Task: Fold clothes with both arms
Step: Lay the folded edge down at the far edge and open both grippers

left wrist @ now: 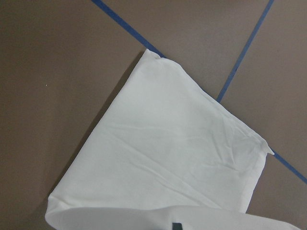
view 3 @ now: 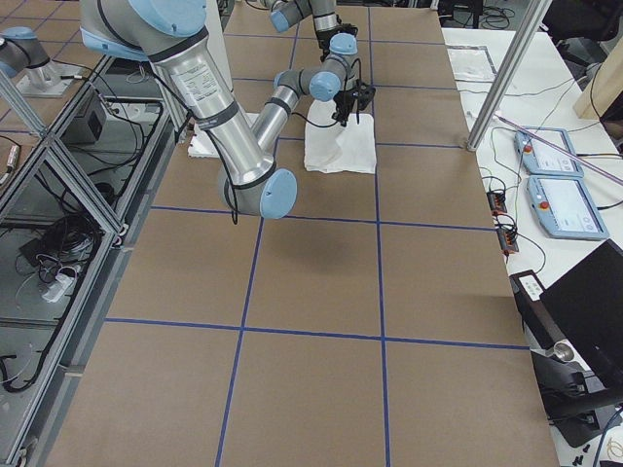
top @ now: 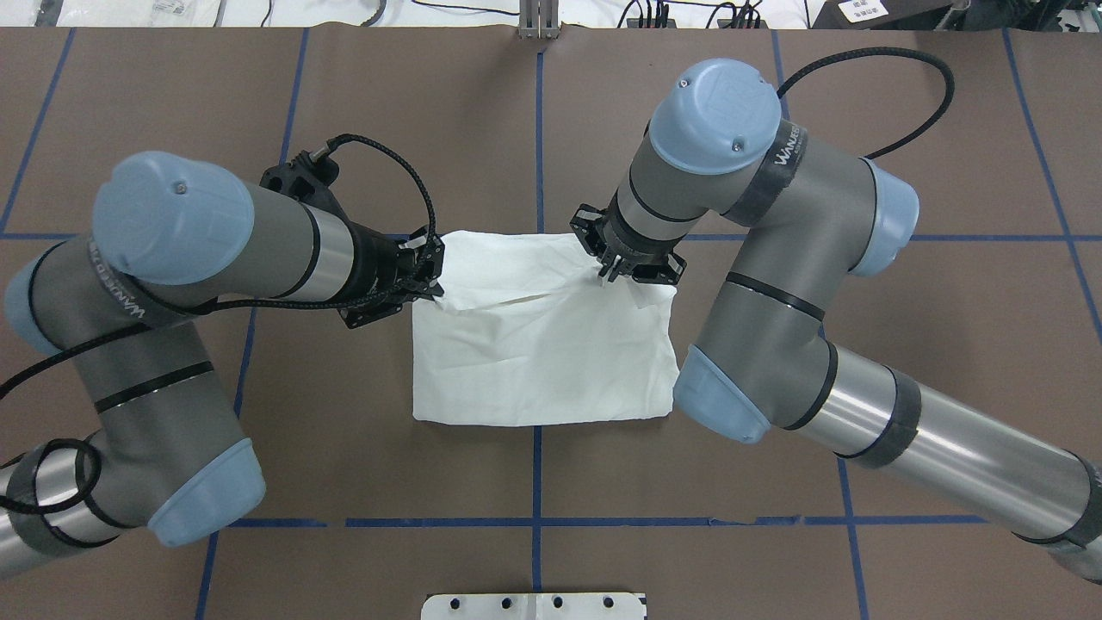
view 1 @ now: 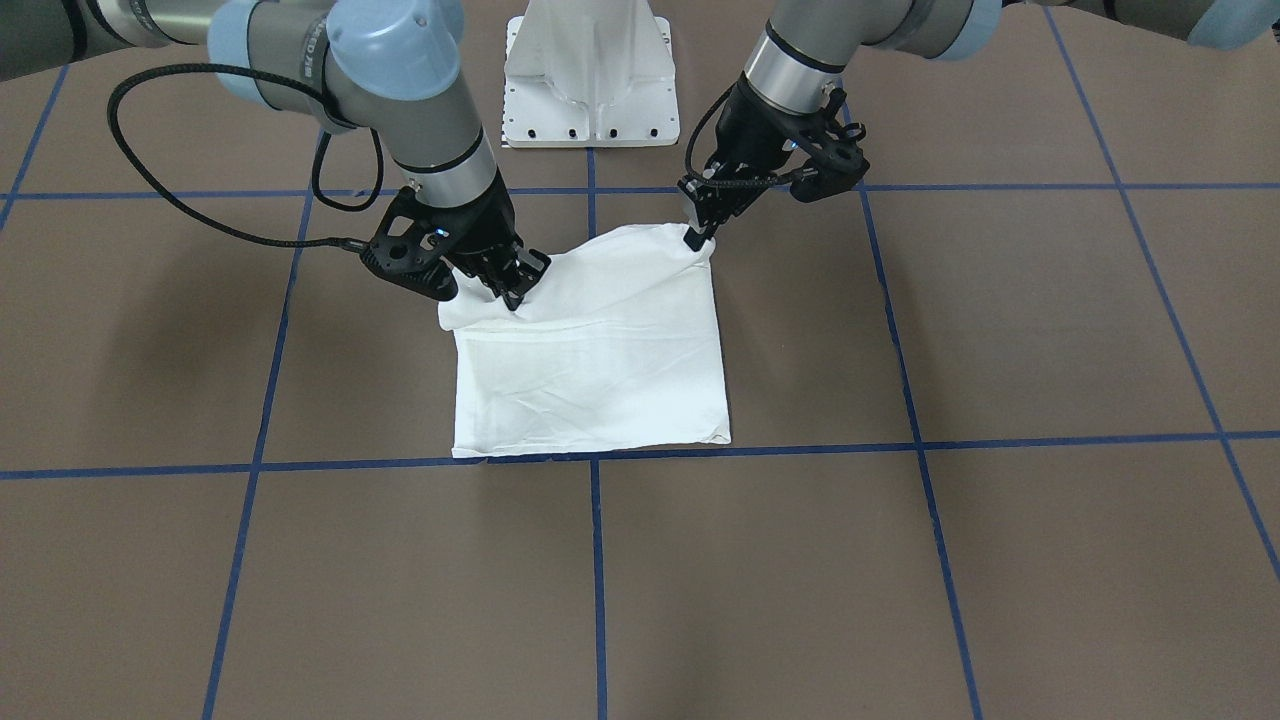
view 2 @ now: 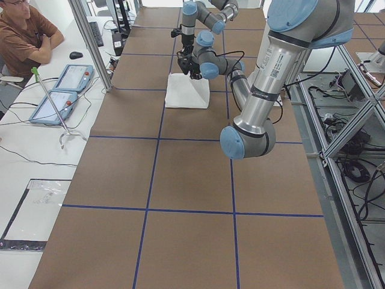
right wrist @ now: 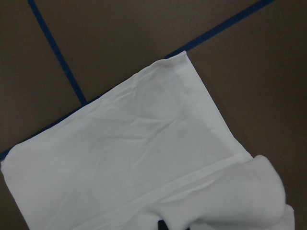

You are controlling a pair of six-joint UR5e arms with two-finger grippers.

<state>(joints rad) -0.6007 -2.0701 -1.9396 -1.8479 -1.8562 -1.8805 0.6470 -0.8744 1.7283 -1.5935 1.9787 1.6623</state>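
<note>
T-shirt (top: 542, 362) on the table (top: 775, 103)

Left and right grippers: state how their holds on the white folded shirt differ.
The black two-finger left gripper pinches the white folded shirt at its very corner; the black two-finger right gripper pinches inboard, leaving a flap beyond it. In the overhead view the left gripper's body sits beside the cloth, the right gripper's hangs over it. Both are shut on the same raised edge.

left gripper (top: 433, 284) pointed 3 o'clock overhead, pinched T-shirt (top: 534, 362) | right gripper (top: 606, 275) at its 3 o'clock, angled down, pinched same
</note>
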